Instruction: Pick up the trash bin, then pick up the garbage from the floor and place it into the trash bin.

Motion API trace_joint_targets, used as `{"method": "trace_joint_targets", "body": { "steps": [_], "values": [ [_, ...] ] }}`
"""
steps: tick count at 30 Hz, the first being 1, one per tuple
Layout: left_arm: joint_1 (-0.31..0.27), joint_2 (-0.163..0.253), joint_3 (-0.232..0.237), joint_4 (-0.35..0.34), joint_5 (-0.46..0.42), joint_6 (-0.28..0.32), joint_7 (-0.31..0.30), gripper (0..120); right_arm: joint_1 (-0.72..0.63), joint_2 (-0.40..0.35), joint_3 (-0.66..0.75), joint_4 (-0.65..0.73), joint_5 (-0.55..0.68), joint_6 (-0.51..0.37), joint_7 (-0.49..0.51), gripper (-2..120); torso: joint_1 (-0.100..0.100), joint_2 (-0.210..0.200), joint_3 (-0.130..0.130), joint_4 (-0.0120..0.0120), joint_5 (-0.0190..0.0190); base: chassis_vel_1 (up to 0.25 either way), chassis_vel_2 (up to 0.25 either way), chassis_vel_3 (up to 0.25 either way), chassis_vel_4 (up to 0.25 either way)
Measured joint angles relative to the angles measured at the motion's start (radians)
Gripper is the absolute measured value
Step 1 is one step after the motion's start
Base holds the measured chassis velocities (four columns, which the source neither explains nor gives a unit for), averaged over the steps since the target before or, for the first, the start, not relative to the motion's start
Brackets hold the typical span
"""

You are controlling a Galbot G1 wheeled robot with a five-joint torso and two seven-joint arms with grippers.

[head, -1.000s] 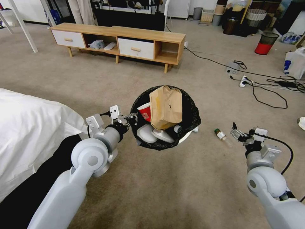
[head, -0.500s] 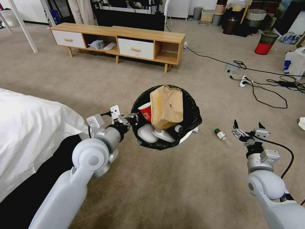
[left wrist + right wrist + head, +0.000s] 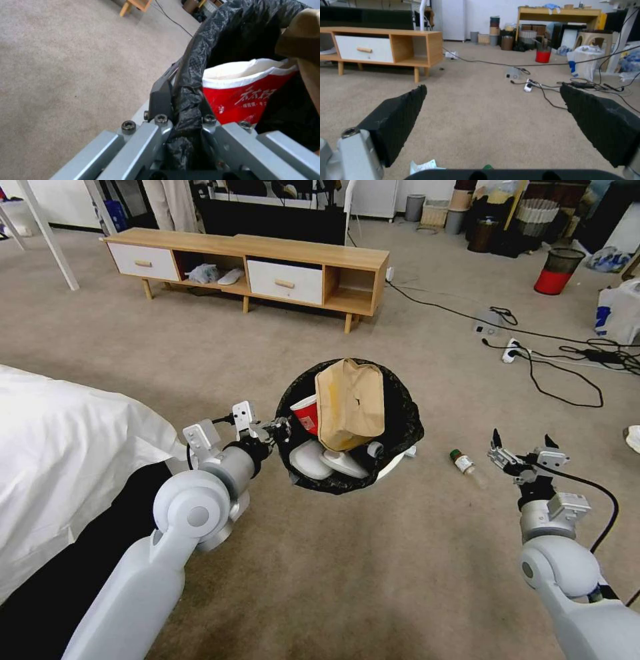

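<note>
I have the trash bin (image 3: 400, 407) hanging off the floor out in front of me, near the middle of the carpet (image 3: 333, 580), because the left gripper (image 3: 279, 430) is clamped onto its near-left rim; from the left wrist I can see the jaws pinched shut on the folded black liner (image 3: 190, 100) and the rim beneath it, which is what carries the bin. Inside, the brown paper bag (image 3: 350, 403) stands tallest and leans against the far wall, with the red-white paper cup (image 3: 305, 413) wedged just beside it at the gripper side (the cup sits right against the clamped rim). Pale rounded items lie lower down, but I cannot tell what they are. The right gripper (image 3: 522, 455) hovers low to the right of the bin with its jaws spread wide and nothing between them. The one bottle (image 3: 467, 467) on the floor lies between bin and right gripper, near its fingertips, so I judge that is my next pick.
</note>
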Motion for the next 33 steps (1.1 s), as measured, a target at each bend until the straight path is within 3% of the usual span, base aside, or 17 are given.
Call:
{"method": "trace_joint_targets", "body": {
  "steps": [33],
  "values": [
    [0.017,0.001,-0.002,-0.011,0.005,-0.004,0.004,3,-0.012,0.003,0.000,0.009,0.005,0.000,-0.014,100,0.000,0.000,0.000,0.0000,0.0001,-0.045,0.043,0.044,-0.046]
  ]
}}
